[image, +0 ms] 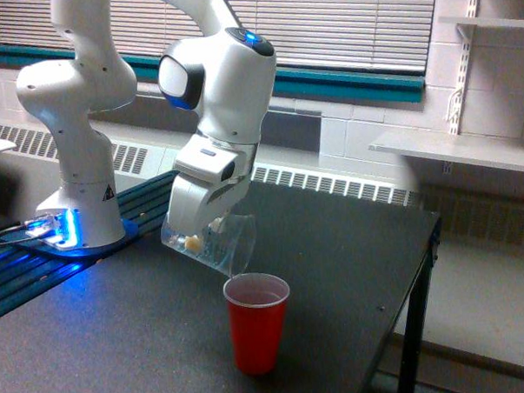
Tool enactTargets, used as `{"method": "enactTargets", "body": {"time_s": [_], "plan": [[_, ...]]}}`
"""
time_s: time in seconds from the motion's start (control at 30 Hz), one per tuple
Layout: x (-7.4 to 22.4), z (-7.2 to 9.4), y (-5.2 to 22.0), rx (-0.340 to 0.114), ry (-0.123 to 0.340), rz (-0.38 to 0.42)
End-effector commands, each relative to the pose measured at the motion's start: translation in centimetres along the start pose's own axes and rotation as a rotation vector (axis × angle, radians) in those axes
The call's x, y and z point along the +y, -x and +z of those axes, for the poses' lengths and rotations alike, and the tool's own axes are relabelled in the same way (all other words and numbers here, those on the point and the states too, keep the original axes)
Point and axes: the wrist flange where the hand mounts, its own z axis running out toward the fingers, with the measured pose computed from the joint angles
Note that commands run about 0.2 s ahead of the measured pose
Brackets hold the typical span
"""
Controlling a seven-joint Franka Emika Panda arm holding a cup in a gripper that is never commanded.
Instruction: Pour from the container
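The tool [202,227] pinches the clear cup [214,243], tilted mouth-down just above the red cup [257,323] on the bench [351,253].

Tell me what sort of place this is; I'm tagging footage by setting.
Probably a lab or workshop room: a robot arm bolted to a black table, painted block walls, a window with blinds, and wall-mounted shelving.

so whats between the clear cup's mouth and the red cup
Nothing: in the exterior view a bare gap separates the tilted clear cup from the red cup rim, only dark table behind.
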Motion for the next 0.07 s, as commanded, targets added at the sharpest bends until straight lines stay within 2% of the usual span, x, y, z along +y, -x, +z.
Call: {"method": "enactTargets", "body": {"time_s": [0.03, 0.07], "plan": [[-0.44, -1.31, 0.27, 0.037, -0.038, -0.02], [-0.43, -1.31, 0.32, 0.037, -0.038, -0.02]]}}
